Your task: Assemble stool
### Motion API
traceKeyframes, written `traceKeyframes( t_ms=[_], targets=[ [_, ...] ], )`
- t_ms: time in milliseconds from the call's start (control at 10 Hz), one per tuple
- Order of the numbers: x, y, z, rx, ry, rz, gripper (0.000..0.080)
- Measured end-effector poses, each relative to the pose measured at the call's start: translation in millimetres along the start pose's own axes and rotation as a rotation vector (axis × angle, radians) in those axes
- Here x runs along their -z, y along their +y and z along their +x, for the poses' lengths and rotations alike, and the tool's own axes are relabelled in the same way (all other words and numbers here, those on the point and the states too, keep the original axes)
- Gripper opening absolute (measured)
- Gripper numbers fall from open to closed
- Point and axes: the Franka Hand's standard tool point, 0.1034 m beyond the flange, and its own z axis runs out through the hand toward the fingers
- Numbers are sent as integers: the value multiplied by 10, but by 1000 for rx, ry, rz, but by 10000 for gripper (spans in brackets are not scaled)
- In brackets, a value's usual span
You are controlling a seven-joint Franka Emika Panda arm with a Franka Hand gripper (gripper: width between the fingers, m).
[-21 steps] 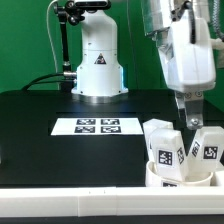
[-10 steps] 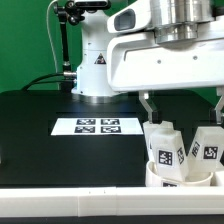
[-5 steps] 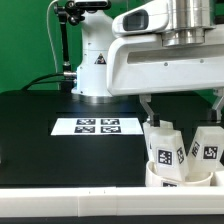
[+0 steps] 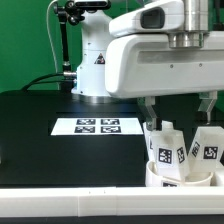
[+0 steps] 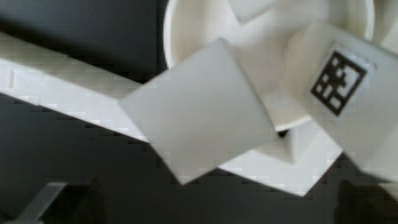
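The white round seat disc (image 4: 186, 179) lies at the exterior view's lower right, by the table's front edge. Three white block legs, two with black-and-white tags in view, stand tilted in it, two (image 4: 163, 146) on the exterior view's left and one (image 4: 207, 145) on the right. My gripper (image 4: 178, 107) hangs just above them, open wide, one finger (image 4: 150, 108) beside the left legs' tops and the other over the right leg. In the wrist view a plain leg face (image 5: 205, 112) and a tagged leg (image 5: 338, 75) fill the picture over the seat's rim (image 5: 178, 30); my gripper (image 5: 214, 205) holds nothing.
The marker board (image 4: 98, 126) lies on the black table left of the seat. The arm's white base (image 4: 98, 62) stands at the back. A white rail (image 4: 70, 196) runs along the front edge and shows in the wrist view (image 5: 54, 85).
The hand has turned from side-on to broadside, with both fingers now spread, then sunk a little and shifted toward the exterior view's left over the legs. The legs and seat have not moved.
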Motion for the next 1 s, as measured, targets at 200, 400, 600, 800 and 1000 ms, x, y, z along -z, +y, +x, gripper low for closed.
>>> traceKeyframes(
  t_ms=[200,400,600,800,1000],
  targets=[
    [-16,-26,-11,234,-12,-10,649],
    [-27,4,-35,377,-23,-20,649],
    [-64,50,-72,443,-35,-28,649],
    [-123,57,-98,432,-39,-29,649],
    [-152,59,-104,420,-42,-29,649]
  ],
)
